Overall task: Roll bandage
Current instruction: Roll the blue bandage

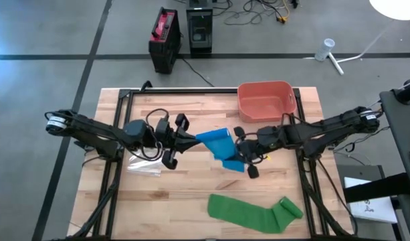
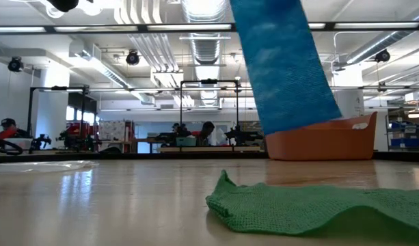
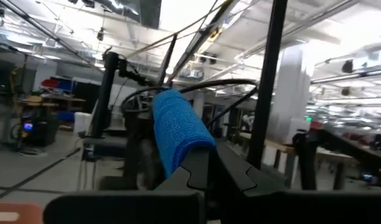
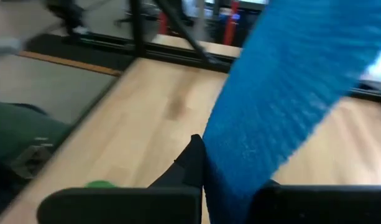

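Observation:
A blue bandage (image 1: 218, 148) is held up over the middle of the table between my two grippers. My left gripper (image 1: 190, 139) is shut on its left end, and my right gripper (image 1: 243, 156) is shut on its right part. In the low view the blue bandage (image 2: 277, 68) hangs as a broad strip, its lower edge clear of the table. A green bandage (image 1: 255, 211) lies flat on the table near the front edge, with one end rolled up at the right. My left gripper pinches the blue bandage's bunched left end (image 3: 185, 149) between its two fingers. It comes from the table's left, about level; the end stands out past the fingertips (image 3: 196, 171), lifted clear of the table. My right gripper pinches the strip's edge (image 4: 224, 168) between its two fingers (image 4: 191, 167). It comes from the table's right, slanting a little down. The strip rises away from the fingers toward the left gripper, and a short part (image 1: 233, 165) hangs below, off the table.
A salmon bin (image 1: 266, 100) stands at the back, right of centre. A clear wrapper (image 1: 146, 167) lies on the table under the left arm. The table's front left is bare wood. The low view shows people far off in the room behind.

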Tool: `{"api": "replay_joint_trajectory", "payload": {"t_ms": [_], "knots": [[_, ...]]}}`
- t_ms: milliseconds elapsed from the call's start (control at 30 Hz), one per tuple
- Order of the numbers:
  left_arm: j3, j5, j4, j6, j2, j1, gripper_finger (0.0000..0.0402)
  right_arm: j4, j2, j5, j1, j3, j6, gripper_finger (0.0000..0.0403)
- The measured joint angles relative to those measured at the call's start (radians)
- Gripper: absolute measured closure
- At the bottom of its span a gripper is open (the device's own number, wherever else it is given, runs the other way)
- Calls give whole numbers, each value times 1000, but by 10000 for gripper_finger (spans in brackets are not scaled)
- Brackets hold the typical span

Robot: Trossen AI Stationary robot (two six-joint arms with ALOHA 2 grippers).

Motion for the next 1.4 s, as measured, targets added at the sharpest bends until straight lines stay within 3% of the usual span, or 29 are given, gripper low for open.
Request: {"api": "replay_joint_trajectory", "payload": {"t_ms": [200, 500, 1067, 1400], "knots": [[0, -73, -73, 55, 0, 24, 401, -2, 0, -17, 67, 24, 18, 403], [0, -79, -134, 81, 17, 49, 401, 1, 0, -21, 110, 109, 12, 403], [1, -176, -208, 114, 112, 49, 401, 165, 4, -17, 111, 175, 83, 403], [1, -180, -216, 99, 162, 32, 401, 236, 5, 43, 77, 187, 136, 403]]}}
